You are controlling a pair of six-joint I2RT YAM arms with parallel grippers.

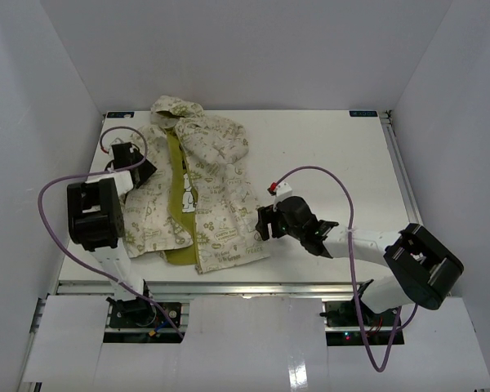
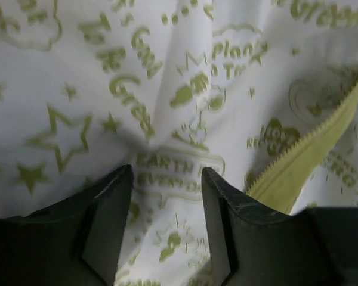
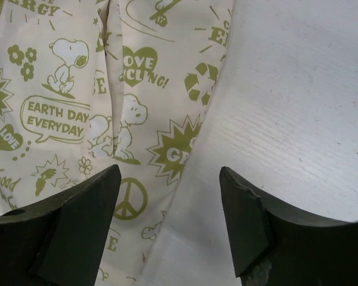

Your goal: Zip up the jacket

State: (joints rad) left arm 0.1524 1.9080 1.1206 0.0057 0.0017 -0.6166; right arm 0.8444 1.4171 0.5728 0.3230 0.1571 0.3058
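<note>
White table point(image 1: 327, 155), boxed in by pale walls point(image 1: 245, 49) at nine, twelve and three o'clock. On its left half, toward ten o'clock from centre, the jacket point(image 1: 216, 196): laid flat, front up, hood point(image 1: 173, 109) at twelve, hem at six, unzipped, a strip of olive lining point(image 1: 177, 184) bare between the two cream printed panels. Left arm point(image 1: 94, 214) close along the jacket's nine o'clock side; right arm point(image 1: 367, 245) reaching in from four o'clock. Purple cables point(image 1: 331, 175) looped above both arms, off the cloth.

Left gripper point(image 1: 140, 170) low over the printed fabric at the jacket's nine o'clock edge. Fingers point(image 2: 107, 214) parted, a raised fold of cloth below the gap, not pinched. Yellow-green zipper tape point(image 2: 310, 155) just beside, at three o'clock in the wrist view.

Right gripper point(image 1: 263, 222) at the hem corner, four o'clock of the jacket, spread wide, nothing grasped. One finger above the print, the other above bare tabletop, the panel's edge running between.
</note>
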